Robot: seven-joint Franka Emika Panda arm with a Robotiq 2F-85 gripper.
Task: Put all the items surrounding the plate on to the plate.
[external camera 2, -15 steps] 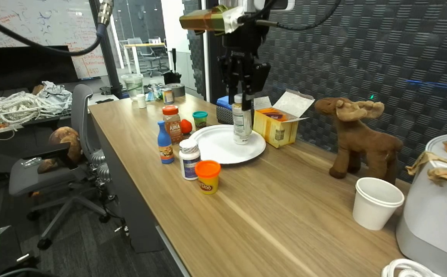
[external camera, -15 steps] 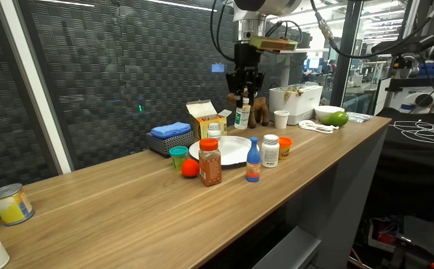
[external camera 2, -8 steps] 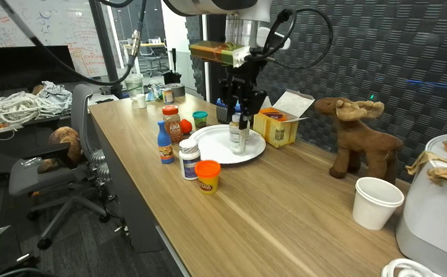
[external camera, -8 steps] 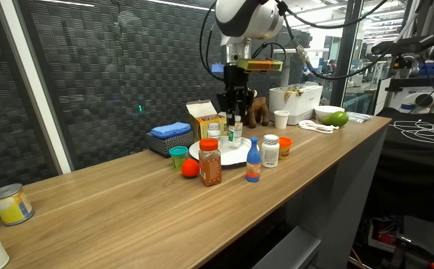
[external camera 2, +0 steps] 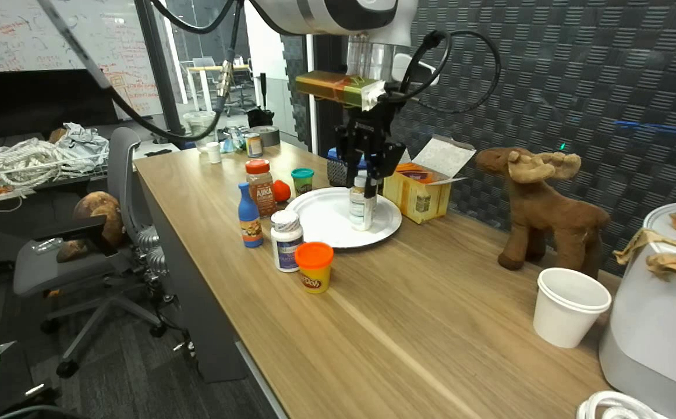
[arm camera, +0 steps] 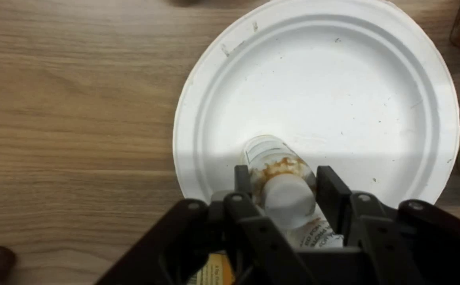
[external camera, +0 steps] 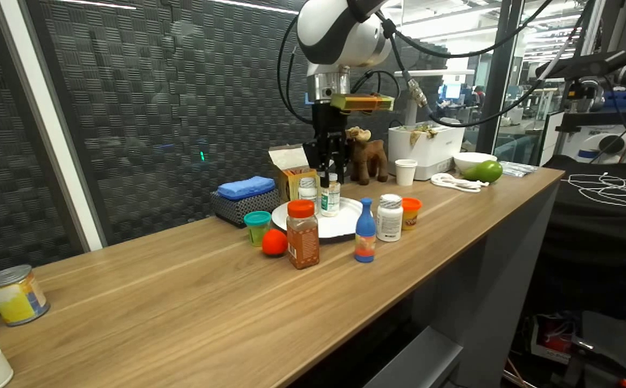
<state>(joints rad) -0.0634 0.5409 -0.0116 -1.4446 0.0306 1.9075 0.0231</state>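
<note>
My gripper [arm camera: 283,178] is shut on a whitish bottle [external camera: 330,203], with a finger on each side below its pale cap [arm camera: 289,202]. That bottle stands about upright over the white plate [external camera 2: 320,212], its base at the surface; contact is hard to tell. Another white bottle [external camera: 307,189] is close behind it, partly hidden. Around the plate are an orange-red jar [external camera: 303,242], a blue bottle [external camera: 365,237], a white-capped pill bottle [external camera 2: 286,244], an orange-lidded tub [external camera 2: 314,273], a teal-lidded green tub [external camera: 258,230] and a red ball [external camera: 274,242].
An open yellow box [external camera 2: 419,192] stands close behind the plate. Also along the back are a blue-topped dark box [external camera: 248,202], a brown stuffed animal [external camera 2: 553,212] and a white paper cup [external camera 2: 567,314].
The gripper has come down and across with the bottle, from above the table to the plate, and in the last half second has shifted only slightly. The items around the plate keep their places.
</note>
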